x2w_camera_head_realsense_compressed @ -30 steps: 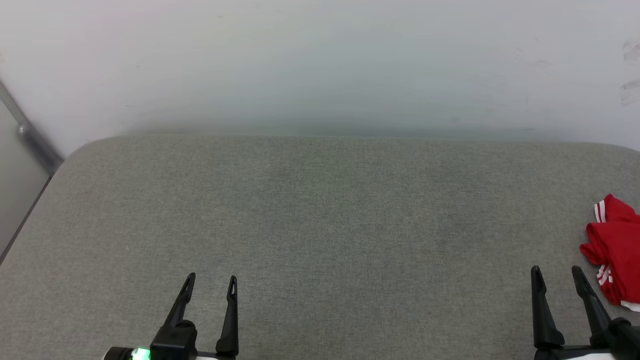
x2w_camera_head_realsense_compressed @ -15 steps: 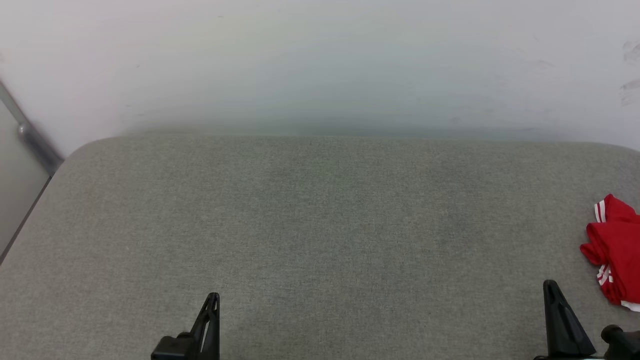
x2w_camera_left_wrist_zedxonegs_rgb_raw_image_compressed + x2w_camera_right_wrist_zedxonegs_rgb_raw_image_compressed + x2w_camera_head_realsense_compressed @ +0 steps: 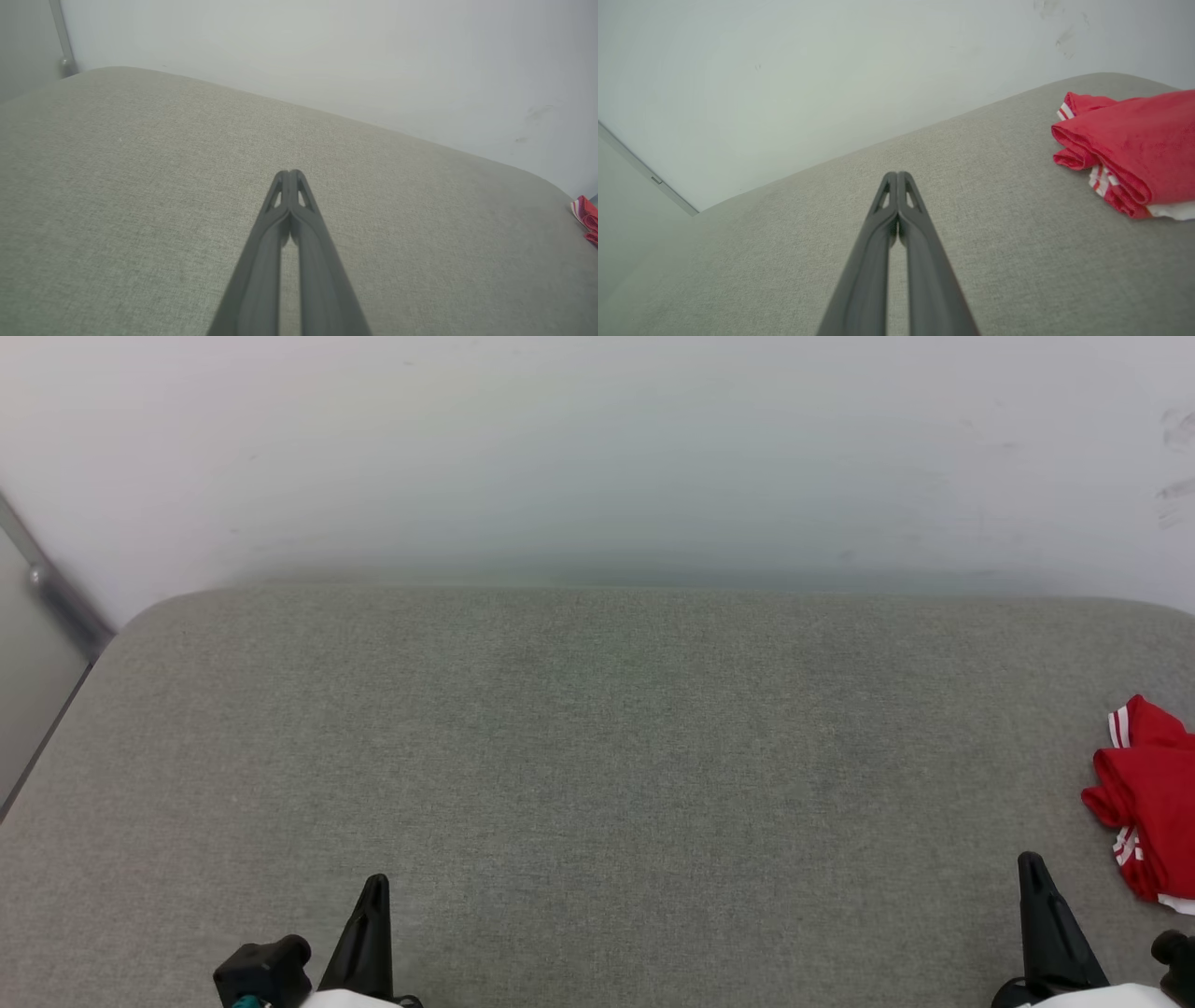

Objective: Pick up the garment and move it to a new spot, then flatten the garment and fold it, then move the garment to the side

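Now closed: left tool (image 3: 289,175), right tool (image 3: 897,176).

The left gripper (image 3: 289,175) rises from the bottom edge, and its two dark fingers are pressed together at the tips. Around it spreads a grey cushion (image 3: 140,186) with a rounded far edge. Behind the cushion stands a pale wall (image 3: 327,56). A small part of the red garment (image 3: 587,217) shows at the right edge. A grey pole (image 3: 60,37) stands in the top left corner.

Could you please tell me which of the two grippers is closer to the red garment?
The right gripper: it is at the lower right of the head view, near the garment, while the left gripper is far over at the lower left.
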`<state>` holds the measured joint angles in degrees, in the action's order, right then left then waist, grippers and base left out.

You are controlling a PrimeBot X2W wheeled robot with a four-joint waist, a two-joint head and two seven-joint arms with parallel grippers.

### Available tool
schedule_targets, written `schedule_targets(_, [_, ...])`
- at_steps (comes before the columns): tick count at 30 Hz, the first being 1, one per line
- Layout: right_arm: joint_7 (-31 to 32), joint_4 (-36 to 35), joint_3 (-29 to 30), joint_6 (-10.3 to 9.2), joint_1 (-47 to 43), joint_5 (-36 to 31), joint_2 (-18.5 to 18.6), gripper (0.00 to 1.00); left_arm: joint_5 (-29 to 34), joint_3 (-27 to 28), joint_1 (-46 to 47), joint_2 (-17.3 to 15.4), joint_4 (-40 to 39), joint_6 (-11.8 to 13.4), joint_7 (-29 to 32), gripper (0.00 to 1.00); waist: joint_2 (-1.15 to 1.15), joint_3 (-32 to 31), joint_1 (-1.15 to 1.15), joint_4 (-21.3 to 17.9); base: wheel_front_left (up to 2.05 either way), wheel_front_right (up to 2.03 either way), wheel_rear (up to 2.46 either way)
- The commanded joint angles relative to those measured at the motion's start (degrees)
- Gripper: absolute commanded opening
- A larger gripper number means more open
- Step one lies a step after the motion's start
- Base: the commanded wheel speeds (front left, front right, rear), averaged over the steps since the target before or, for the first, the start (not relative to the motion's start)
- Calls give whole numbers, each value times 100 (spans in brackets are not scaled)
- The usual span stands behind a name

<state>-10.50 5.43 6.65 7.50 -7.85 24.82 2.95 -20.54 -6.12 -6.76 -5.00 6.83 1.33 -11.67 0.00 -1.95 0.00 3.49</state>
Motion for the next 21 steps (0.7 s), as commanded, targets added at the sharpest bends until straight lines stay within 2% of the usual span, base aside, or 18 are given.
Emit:
schedule_targets(1, [59, -43, 2, 0, 198, 280, 2, 0, -301, 56, 179, -37, -46, -55, 53, 0, 0, 3, 0, -6, 0, 0, 0])
schedule_targets(21, [508, 197, -2, -1, 544, 2041, 0, 0, -2266, 274, 497, -55, 164, -290, 445, 0, 0, 42, 0, -69, 0, 0, 0])
